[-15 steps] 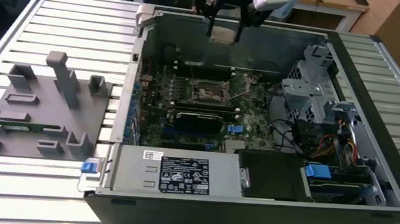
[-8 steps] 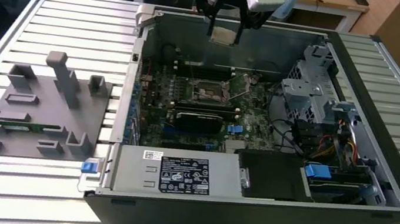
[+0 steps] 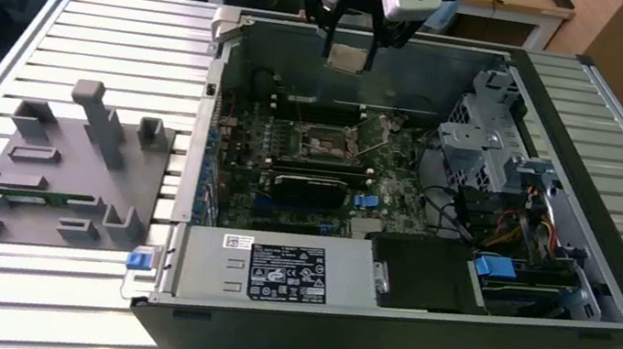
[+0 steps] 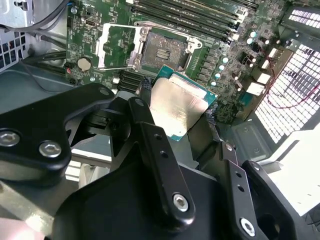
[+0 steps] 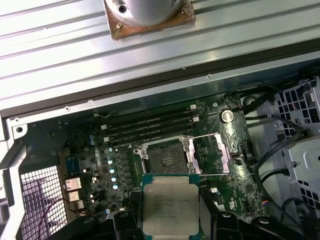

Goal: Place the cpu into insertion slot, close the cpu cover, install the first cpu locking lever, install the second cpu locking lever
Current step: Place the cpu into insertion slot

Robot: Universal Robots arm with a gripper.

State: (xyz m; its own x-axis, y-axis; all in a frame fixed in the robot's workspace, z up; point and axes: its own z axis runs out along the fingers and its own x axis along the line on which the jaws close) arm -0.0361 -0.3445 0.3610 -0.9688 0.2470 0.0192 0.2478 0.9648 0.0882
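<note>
My gripper (image 3: 348, 50) hangs above the far wall of the open computer case and is shut on the cpu (image 3: 347, 58), a flat square chip with a silvery top. In both wrist views the cpu (image 4: 177, 107) (image 5: 170, 207) sits between the black fingers (image 4: 145, 95), held by two opposite edges. The insertion slot (image 5: 166, 155) (image 4: 162, 50) (image 3: 326, 147) lies uncovered on the green motherboard, well below the chip. The cpu cover (image 5: 212, 152) (image 4: 117, 47) is swung open, lying beside the slot.
Memory slots (image 5: 150, 125) run alongside the slot. In the exterior view a black module (image 3: 309, 188), a power supply (image 3: 272, 271) and a drive cage (image 3: 483, 145) crowd the case. A grey fixture block (image 3: 65, 166) stands on the slatted table (image 3: 123, 26) at the exterior view's left.
</note>
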